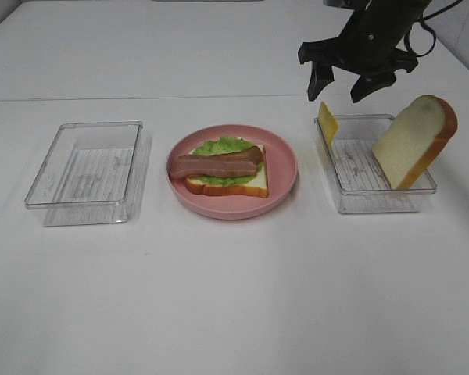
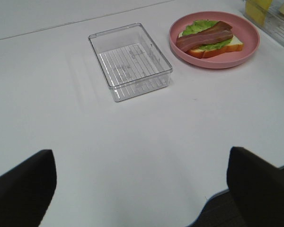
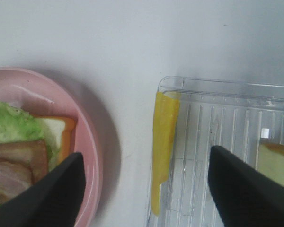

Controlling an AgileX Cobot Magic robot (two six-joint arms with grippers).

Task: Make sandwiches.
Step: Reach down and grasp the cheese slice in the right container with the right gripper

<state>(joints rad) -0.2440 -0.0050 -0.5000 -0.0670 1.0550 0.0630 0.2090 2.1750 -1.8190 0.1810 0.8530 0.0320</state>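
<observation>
On the pink plate lies an open sandwich: a bread slice with green lettuce and a bacon strip on top; it also shows in the left wrist view. In the right clear tray a yellow cheese slice stands against the left wall and a second bread slice leans on the right rim. My right gripper hangs open and empty above the tray's far left corner, over the cheese. My left gripper is open and empty, high over bare table.
An empty clear tray sits left of the plate, also seen in the left wrist view. The white table's front edge lies near the left gripper.
</observation>
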